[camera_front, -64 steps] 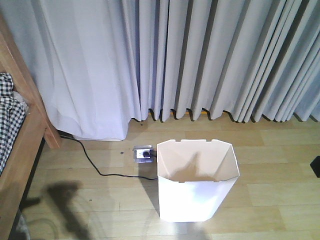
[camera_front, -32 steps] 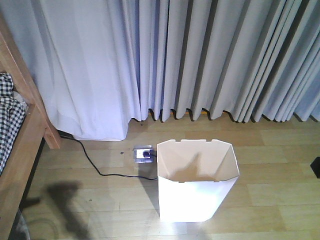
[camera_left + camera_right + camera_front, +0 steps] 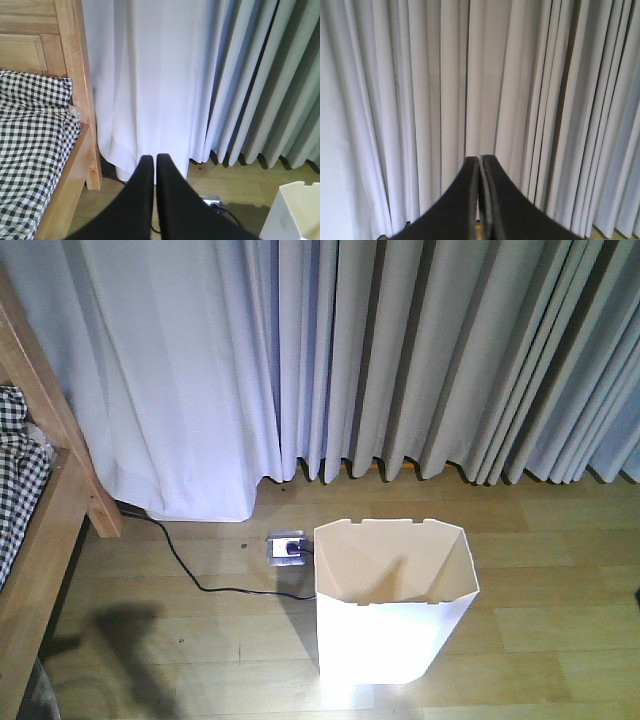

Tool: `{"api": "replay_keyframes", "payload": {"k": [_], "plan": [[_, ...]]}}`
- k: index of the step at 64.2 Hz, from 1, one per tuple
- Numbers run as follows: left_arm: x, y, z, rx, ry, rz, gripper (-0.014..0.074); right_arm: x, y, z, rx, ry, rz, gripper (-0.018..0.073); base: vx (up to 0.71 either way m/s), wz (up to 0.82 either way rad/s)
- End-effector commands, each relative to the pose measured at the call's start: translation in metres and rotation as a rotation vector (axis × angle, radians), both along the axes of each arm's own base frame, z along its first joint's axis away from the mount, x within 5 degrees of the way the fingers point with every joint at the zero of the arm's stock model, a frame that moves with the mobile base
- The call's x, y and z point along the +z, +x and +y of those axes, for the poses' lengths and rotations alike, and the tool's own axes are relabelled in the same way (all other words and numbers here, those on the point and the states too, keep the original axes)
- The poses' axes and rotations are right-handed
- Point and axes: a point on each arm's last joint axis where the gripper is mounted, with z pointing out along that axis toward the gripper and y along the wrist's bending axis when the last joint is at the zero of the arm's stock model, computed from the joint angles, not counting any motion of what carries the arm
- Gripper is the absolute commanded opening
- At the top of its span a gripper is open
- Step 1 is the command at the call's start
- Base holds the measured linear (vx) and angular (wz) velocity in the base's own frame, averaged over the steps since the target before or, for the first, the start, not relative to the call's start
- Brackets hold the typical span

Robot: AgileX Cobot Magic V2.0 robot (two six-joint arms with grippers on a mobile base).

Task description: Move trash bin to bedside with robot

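On the wooden floor in the front view, the trash bin (image 3: 395,605) stands upright before the curtains (image 3: 400,360), well apart from the bed (image 3: 35,540); a black cord (image 3: 185,565) crosses between them and could snag a sliding bin. Left wrist view: the left gripper (image 3: 154,158), jaws pressed together, holds nothing. Right wrist view: the right gripper (image 3: 480,159), jaws likewise closed and empty, faces curtains.
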Motion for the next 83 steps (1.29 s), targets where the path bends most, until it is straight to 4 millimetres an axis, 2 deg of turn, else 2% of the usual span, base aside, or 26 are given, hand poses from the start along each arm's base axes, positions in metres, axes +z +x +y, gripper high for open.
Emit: {"api": "replay_keyframes", "payload": {"k": [1, 8, 13, 83], "plan": [[0.005, 0.001, 0.000, -0.004, 0.004, -0.077, -0.0006, 0.001, -0.008, 0.001, 0.003, -0.009, -0.129, -0.0009, 0.00, 0.00], [0.005, 0.001, 0.000, -0.004, 0.004, -0.077, -0.0006, -0.027, -0.018, 0.001, 0.004, 0.015, -0.169, -0.0009, 0.00, 0.00], [0.005, 0.001, 0.000, -0.004, 0.004, -0.077, -0.0006, -0.032, -0.022, 0.001, -0.001, 0.024, -0.168, -0.0009, 0.00, 0.00], [0.005, 0.001, 0.000, -0.004, 0.004, -0.077, -0.0006, -0.032, -0.022, 0.001, 0.000, -0.001, -0.168, -0.0009, 0.00, 0.00]]}}
